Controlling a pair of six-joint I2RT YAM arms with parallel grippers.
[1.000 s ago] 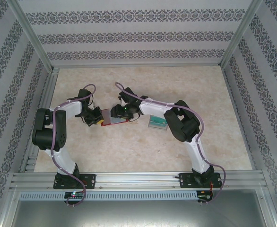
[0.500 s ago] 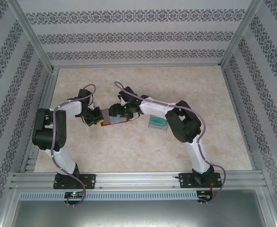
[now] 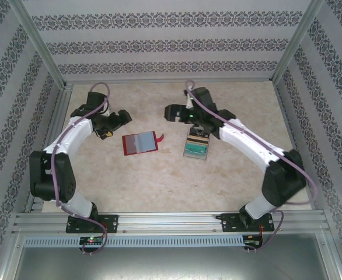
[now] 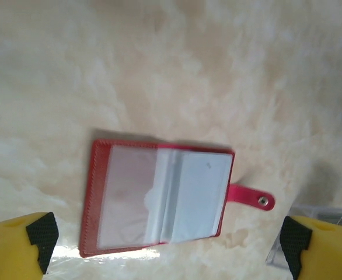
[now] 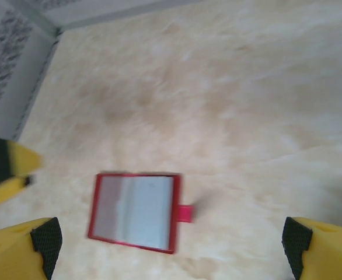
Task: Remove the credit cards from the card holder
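step: credit cards (image 3: 194, 150) seemingly out, stacked just below right gripper (image 3: 172, 112) | card holder (image 3: 140, 142) open between it and left gripper (image 3: 117, 118) | both claws spread, empty | next: confirm pockets empty

Your left gripper (image 3: 122, 118) and right gripper (image 3: 170, 111) have both left the red wallet (image 3: 140, 142) and drawn back toward the far side, their jaws now spread wide. The wallet now lies uncovered, open and flat. The pile of cards (image 3: 195, 148) to its right is now more fully in view.
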